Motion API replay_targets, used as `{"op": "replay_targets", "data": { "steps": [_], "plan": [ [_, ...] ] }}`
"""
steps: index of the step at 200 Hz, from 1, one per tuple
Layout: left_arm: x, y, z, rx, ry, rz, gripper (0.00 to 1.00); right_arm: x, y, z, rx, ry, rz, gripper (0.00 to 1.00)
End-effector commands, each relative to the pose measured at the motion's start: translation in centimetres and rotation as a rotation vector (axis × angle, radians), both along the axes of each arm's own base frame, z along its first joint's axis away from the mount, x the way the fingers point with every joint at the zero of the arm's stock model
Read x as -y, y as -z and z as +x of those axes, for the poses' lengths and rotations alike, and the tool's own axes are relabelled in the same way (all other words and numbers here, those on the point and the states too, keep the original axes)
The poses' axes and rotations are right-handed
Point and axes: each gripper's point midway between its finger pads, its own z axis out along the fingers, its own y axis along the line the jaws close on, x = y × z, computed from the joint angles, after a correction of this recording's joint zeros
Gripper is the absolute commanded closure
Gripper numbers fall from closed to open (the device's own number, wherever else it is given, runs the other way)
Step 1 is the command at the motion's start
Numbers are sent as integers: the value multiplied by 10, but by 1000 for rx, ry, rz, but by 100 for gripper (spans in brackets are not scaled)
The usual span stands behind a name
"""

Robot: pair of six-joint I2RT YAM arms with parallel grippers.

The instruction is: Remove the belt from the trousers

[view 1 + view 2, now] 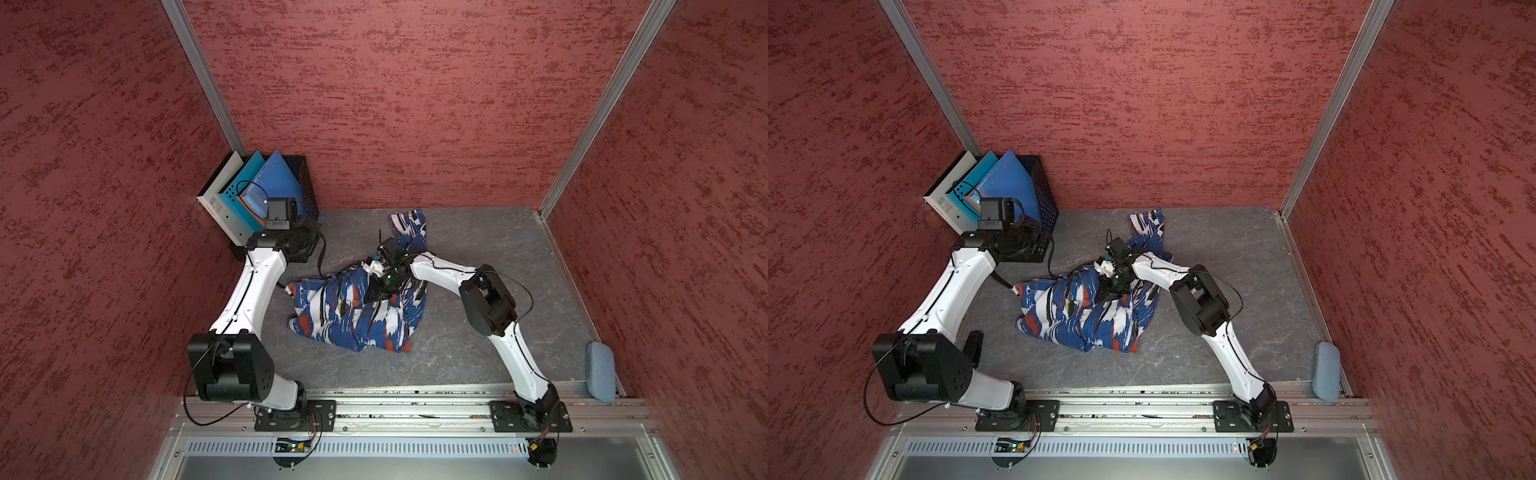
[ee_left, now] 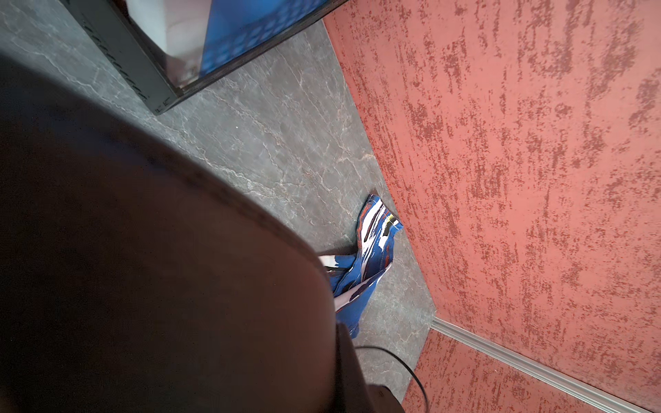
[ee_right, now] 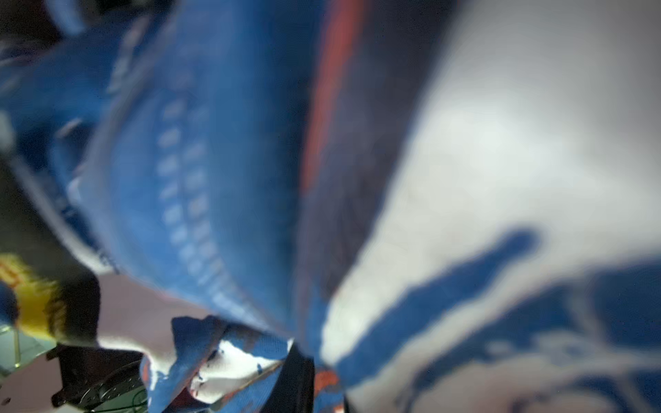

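Crumpled trousers (image 1: pixel 353 320) near black crate (image 1: pixel 309 192). Short piece of belt (image 1: pixel 1003 281) visible, from trousers edge nearest crate toward left gripper (image 1: pixel 302 248). That gripper just beside crate, fingers closed; what they hold, cannot tell. Farther from crate, right gripper (image 1: pixel 376 297): fingers narrow, pinching trousers cloth.

The trousers (image 1: pixel 353 320), printed in blue, white and red-orange with black streaks, lie crumpled in a heap on the counter (image 1: pixel 478 249). The right fingers (image 1: pixel 376 296) are sunk in the heap's raised middle fold, and one leg trails away beyond them. At the heap's edge far from those fingers, a short stretch of flat black belt (image 1: pixel 1004 281) slants out of the cloth.
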Motion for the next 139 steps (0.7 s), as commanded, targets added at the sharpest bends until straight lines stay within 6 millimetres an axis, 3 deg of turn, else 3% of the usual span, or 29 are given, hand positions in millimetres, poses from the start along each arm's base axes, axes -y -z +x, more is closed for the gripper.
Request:
{"op": "replay_targets", "data": {
  "steps": [1,15,37,66,104,139],
  "plan": [
    [8,-5,5,9,31,-10,91,91,59,-11,-173,134,-380,84],
    [12,-3,8,7,45,-20,78,119,67,-20,-225,181,-445,84],
    [13,8,8,-34,60,0,71,161,64,-31,-200,226,-548,84],
    [17,41,0,-139,101,54,67,197,55,-34,-165,263,-629,84],
    [22,82,-25,-344,215,233,65,216,50,-48,-165,326,-654,84],
    [80,77,-26,-331,589,347,64,212,44,-46,-160,347,-624,84]
  ]
}}
